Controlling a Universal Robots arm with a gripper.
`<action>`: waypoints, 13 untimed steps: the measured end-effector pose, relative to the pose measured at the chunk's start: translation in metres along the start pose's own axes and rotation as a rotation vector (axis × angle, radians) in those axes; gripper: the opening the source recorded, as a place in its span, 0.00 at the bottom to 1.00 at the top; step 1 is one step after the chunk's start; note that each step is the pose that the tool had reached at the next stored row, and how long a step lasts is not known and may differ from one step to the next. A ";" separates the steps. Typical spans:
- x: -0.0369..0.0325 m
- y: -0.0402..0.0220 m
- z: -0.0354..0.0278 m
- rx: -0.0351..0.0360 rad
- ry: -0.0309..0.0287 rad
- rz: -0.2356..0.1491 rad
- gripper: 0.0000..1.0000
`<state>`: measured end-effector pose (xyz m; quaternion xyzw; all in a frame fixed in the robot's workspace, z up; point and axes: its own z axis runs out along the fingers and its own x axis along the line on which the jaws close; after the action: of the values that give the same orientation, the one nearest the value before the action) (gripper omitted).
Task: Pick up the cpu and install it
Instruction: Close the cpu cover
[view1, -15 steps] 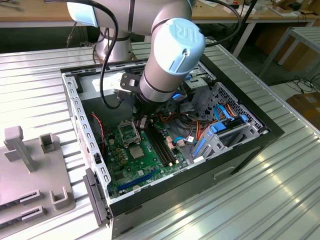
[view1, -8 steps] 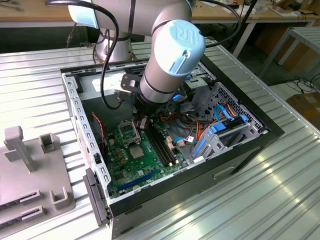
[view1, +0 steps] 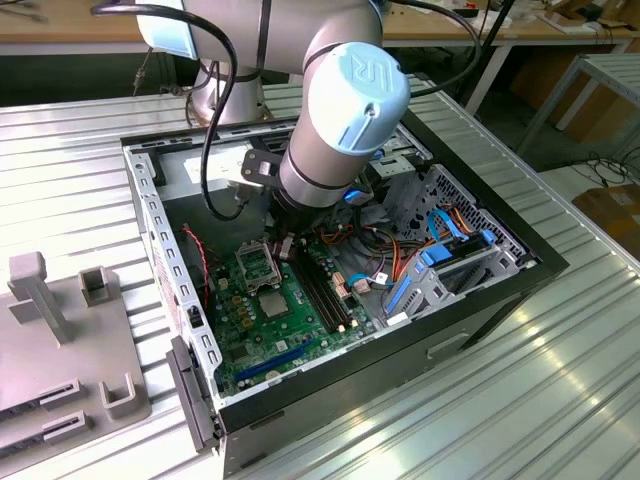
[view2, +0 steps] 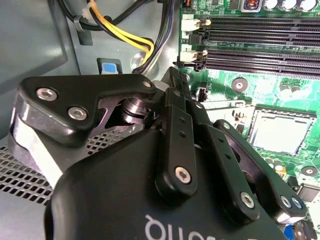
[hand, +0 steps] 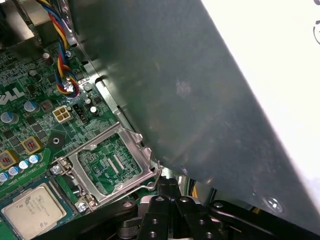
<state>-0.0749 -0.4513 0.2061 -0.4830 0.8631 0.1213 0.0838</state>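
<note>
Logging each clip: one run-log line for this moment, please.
cpu: in socket | socket frame: open | hand: shut, beside frame

A grey robot arm (view1: 340, 110) reaches down from the far side into an open computer case, its rounded wrist joint capped in pale blue. Below the wrist, a black gripper (view2: 176, 82) points towards the case floor. In the second wrist view its two fingers (view2: 175, 95) are pressed together, with nothing between them.
</note>
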 end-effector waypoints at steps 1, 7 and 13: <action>0.0000 0.0000 0.0001 -0.0004 0.0008 0.000 0.11; -0.0005 0.0003 -0.0020 -0.0008 0.0137 0.002 0.11; -0.0020 0.0010 -0.0071 0.0027 0.0195 0.002 0.11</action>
<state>-0.0749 -0.4513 0.2136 -0.4833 0.8644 0.1155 0.0760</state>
